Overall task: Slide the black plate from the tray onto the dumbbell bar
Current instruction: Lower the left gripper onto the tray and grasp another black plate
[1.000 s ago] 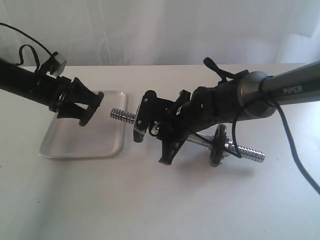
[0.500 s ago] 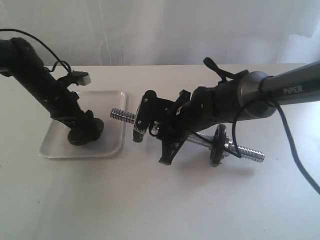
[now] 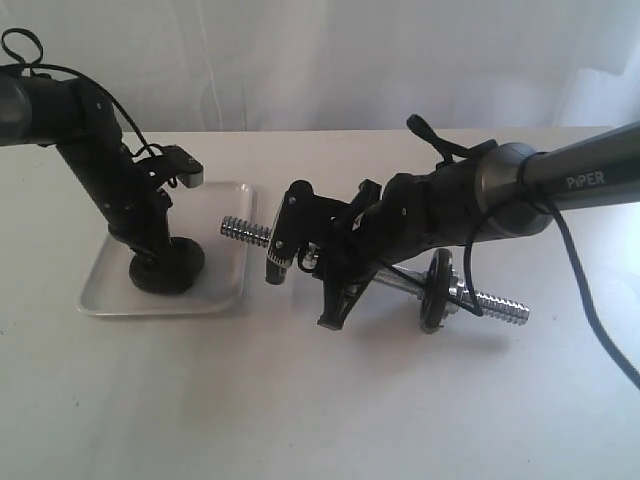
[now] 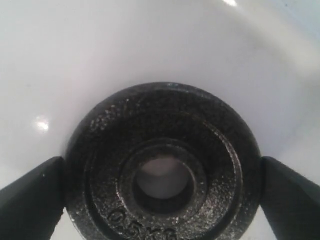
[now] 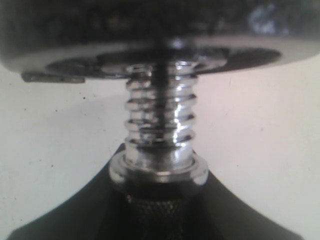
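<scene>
The black plate (image 4: pixel 162 170) lies flat in the pale tray (image 3: pixel 100 290), its centre hole facing up. My left gripper (image 3: pixel 165 268) points down onto it, and both fingers (image 4: pixel 30 200) are at opposite sides of its rim, open around it. My right gripper (image 3: pixel 320 262) is shut on the knurled middle of the dumbbell bar (image 3: pixel 490 302), holding it level above the table. The bar's free threaded end (image 3: pixel 243 230) points toward the tray. One similar black plate (image 3: pixel 280 248) sits on the bar toward the far end.
The tray floor (image 4: pixel 150 40) around the plate is bare white. The white tabletop (image 3: pixel 300 400) stretches in front of both arms. A pale curtain hangs behind the table. A black cable (image 3: pixel 590 320) trails from the right arm.
My left gripper swung from hanging open above the tray down onto the plate in the tray, still open around its rim. The right arm and the bar have not moved.
</scene>
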Available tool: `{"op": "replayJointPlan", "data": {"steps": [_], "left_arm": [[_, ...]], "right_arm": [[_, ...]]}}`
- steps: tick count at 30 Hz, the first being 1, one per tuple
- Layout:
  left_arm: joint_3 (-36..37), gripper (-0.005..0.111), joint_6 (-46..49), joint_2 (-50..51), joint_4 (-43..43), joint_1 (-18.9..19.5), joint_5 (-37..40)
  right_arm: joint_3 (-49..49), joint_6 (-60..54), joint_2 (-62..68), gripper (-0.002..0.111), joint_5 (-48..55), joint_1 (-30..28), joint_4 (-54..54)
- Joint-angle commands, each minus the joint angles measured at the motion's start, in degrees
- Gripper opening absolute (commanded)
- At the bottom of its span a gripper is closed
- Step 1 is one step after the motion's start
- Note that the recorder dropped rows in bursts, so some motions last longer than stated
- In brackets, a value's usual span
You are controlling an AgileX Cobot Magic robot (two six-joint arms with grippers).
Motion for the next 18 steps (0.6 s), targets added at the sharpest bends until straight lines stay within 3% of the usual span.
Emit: {"op": "replayJointPlan", "data": {"steps": [1, 6, 14, 16, 17, 18], "left_arm": [[0.8, 0.103, -1.0, 1.3, 3.2, -0.4, 1.6], [0.8, 0.099, 2.7, 1.3, 7.7, -1.5, 3.7], [1.2, 0.096, 11.4, 1.3, 8.0, -1.5, 4.1], [1.2, 0.075, 13.6, 2.0, 8.0, -1.5, 5.0], [1.2, 0.059, 15.1, 2.2, 8.0, -1.5, 5.8], [1.2, 0.034, 16.9, 2.5, 8.0, -1.5, 6.9]], "right_arm": [[-1.7, -0.1, -3.4, 0.000, -10.6, -0.4, 0.4], [-1.7, -0.1, -3.4, 0.000, -10.6, -0.4, 0.4], [-1.7, -0.1, -3.4, 0.000, -10.2, -0.4, 0.4], [-1.7, -0.1, -3.4, 0.000, -10.2, -0.4, 0.4], [-1.7, -0.1, -3.4, 0.000, -10.2, -0.4, 0.4], [-1.7, -0.1, -3.4, 0.000, -10.2, -0.4, 0.4]]}}
